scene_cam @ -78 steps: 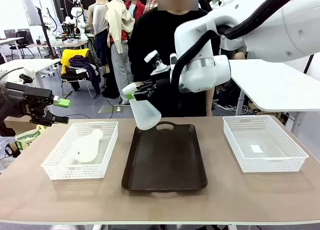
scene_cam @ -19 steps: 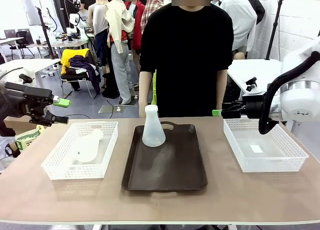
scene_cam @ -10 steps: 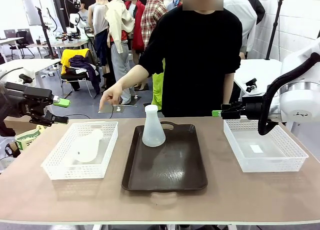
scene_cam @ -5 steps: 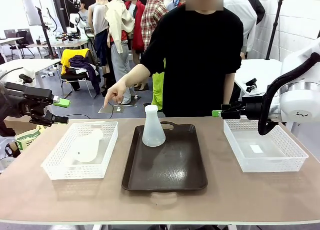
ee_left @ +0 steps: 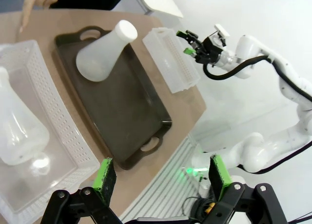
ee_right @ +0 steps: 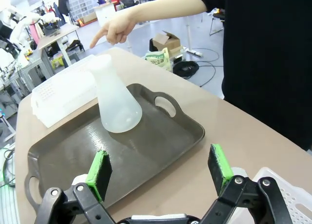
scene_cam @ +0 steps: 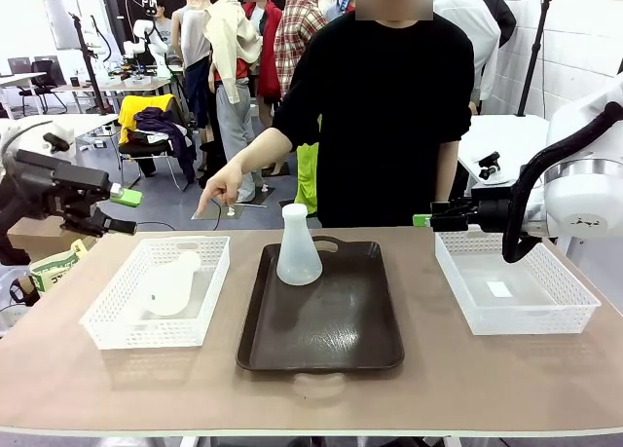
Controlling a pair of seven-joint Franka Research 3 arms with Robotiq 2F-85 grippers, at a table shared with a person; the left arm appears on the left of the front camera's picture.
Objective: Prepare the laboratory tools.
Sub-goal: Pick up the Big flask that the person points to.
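One frosted-white flask [scene_cam: 298, 247] [ee_left: 100, 60] [ee_right: 114, 102] stands upright at the far end of the dark brown tray [scene_cam: 331, 340]. A second flask [scene_cam: 170, 283] [ee_left: 17, 131] lies on its side in the left white basket [scene_cam: 107, 320]. My left gripper [scene_cam: 122, 211] [ee_left: 161, 177] hovers open and empty, off the table's left edge and above the basket's level. Over the left edge of the right basket [scene_cam: 574, 316], my right gripper [scene_cam: 428, 218] [ee_right: 161, 173] is open and empty, pointing toward the tray. The person's hand [scene_cam: 222, 189] [ee_right: 114, 31] points down toward the left basket.
The person in black stands at the far side, behind the tray. The right basket holds just a small white slip [scene_cam: 499, 289]. Bare tabletop [scene_cam: 311, 398] runs along the near edge. White side tables stand behind on both sides.
My left gripper has lifted a little and shifted right in the last half second. The person's pointing hand has dropped slightly toward the left basket. The right arm and both flasks are still.
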